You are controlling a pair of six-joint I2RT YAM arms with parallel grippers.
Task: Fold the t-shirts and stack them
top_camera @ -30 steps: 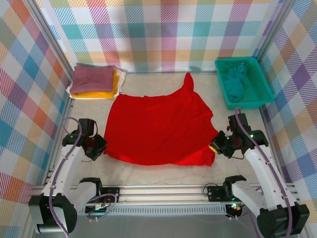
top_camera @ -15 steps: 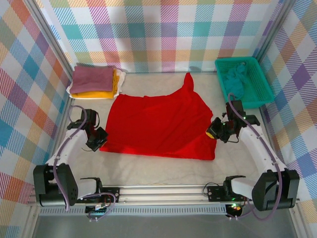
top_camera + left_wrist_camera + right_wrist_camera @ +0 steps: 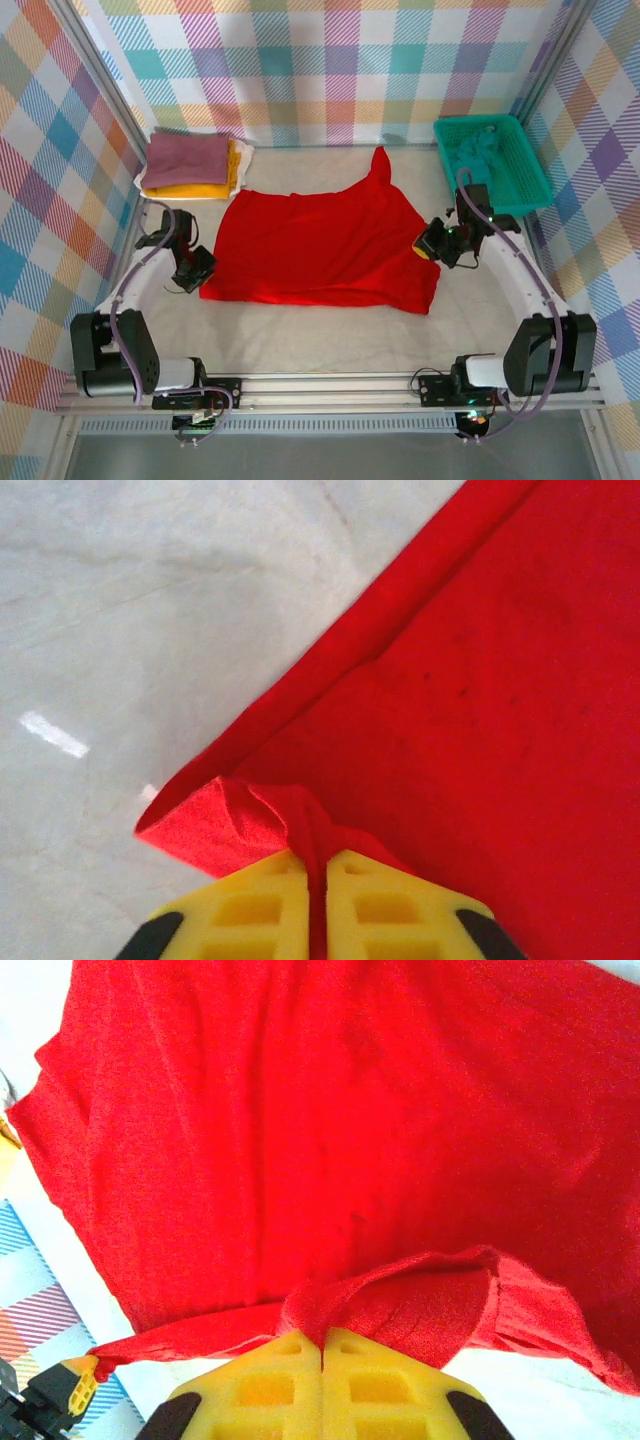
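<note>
A bright red t-shirt [image 3: 320, 245] lies spread across the middle of the table, one sleeve pointing to the far wall. My left gripper [image 3: 197, 272] is at its near-left corner, yellow pads shut on a pinch of red cloth [image 3: 318, 860]. My right gripper [image 3: 432, 246] is at the shirt's right edge, shut on a raised fold of the same shirt [image 3: 322, 1338]. In the left wrist view the red t-shirt [image 3: 480, 700] shows a doubled hem running diagonally. In the right wrist view the red t-shirt [image 3: 300, 1130] hangs wide in front of the pads.
A stack of folded t-shirts [image 3: 190, 165], mauve over mustard yellow and white, sits at the back left. A teal mesh basket [image 3: 522, 165] at the back right holds a crumpled teal t-shirt [image 3: 474, 160]. Plaid walls close in three sides.
Both grippers have moved away from the near edge toward the far wall, drawing the red shirt's near edge with them. The left pads have parted very slightly around the cloth.
</note>
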